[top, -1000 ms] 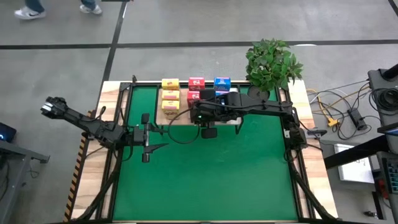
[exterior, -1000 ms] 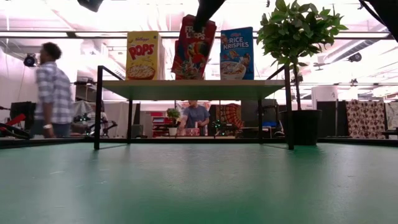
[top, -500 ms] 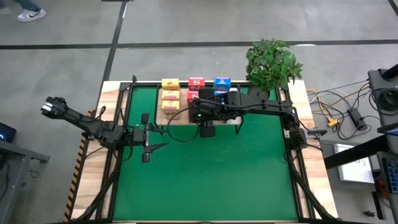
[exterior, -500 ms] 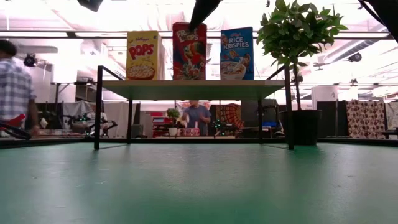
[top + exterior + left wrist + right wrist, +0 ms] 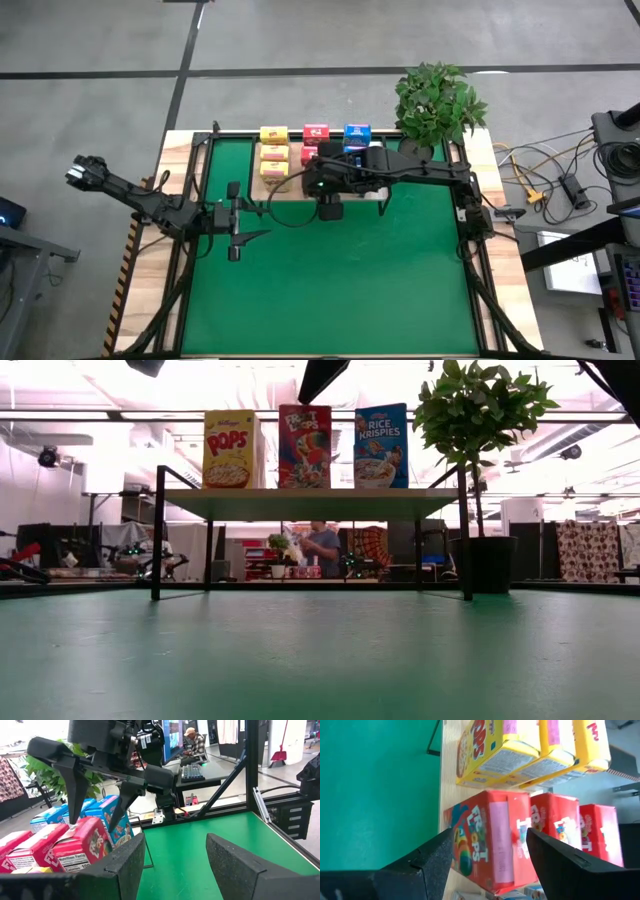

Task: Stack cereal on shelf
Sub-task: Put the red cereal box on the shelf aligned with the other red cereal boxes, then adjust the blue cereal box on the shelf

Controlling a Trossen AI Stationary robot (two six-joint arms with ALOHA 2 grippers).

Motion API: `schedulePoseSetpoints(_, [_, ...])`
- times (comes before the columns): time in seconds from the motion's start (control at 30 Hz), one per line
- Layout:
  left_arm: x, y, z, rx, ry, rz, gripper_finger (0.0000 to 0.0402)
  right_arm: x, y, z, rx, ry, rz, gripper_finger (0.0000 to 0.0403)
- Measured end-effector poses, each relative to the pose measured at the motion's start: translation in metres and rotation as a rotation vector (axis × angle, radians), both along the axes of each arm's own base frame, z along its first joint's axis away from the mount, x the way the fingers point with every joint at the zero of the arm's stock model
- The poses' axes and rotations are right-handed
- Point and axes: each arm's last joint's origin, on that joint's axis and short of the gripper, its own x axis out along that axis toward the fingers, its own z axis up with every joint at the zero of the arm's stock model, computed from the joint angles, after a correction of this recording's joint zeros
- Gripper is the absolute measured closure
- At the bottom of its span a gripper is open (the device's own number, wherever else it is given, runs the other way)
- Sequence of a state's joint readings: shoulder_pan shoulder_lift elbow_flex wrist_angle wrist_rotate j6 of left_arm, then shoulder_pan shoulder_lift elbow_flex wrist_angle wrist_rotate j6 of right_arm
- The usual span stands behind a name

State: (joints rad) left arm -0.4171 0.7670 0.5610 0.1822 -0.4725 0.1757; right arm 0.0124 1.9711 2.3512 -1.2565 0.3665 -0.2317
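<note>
A bright workshop with desks and a seated person lies beyond a counter covered by a green mat, with a potted plant at its far right corner. On the far side of the mat stands the shelf, a low light-wood board on thin black legs, carrying rows of cereal boxes: yellow, pink-red and blue. The right claw hangs directly above the front pink-red box, its two dark fingers spread wider than the box and clear of its sides, holding nothing. That box stands upright on the shelf directly below the claw, with its two pink-red fellows lined up behind it, the yellow boxes in a row to one side and the blue boxes to the other. The left claw waits well back over the mat, open and empty, pointing across the mat past the shelf's front; the right arm is plainly the nearer. My judgement: the box looks released, so the right claw's way out is straight up.
</note>
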Motion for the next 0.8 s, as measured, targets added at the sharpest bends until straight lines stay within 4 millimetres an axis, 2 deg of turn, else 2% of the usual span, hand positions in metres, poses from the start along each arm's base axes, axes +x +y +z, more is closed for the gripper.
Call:
schedulePoseSetpoints(0.27, [0.000,0.000,0.000,0.000,0.000,0.013,0.0207,-0.006,0.003,0.011,0.006,-0.045,-0.001,0.0168])
schedulePoseSetpoints(0.43, [0.000,0.001,0.000,-0.013,0.001,0.039,0.0207,-0.020,0.023,0.028,0.040,-0.104,0.018,0.0183])
schedulePoseSetpoints(0.63, [0.006,-0.001,-0.005,0.011,0.028,0.040,0.0207,-0.032,0.052,0.032,0.074,-0.092,0.052,0.0248])
schedulePoseSetpoints(0.8, [0.008,-0.003,-0.008,0.024,0.044,0.040,0.0207,-0.031,0.070,0.013,0.087,-0.027,0.060,0.0321])
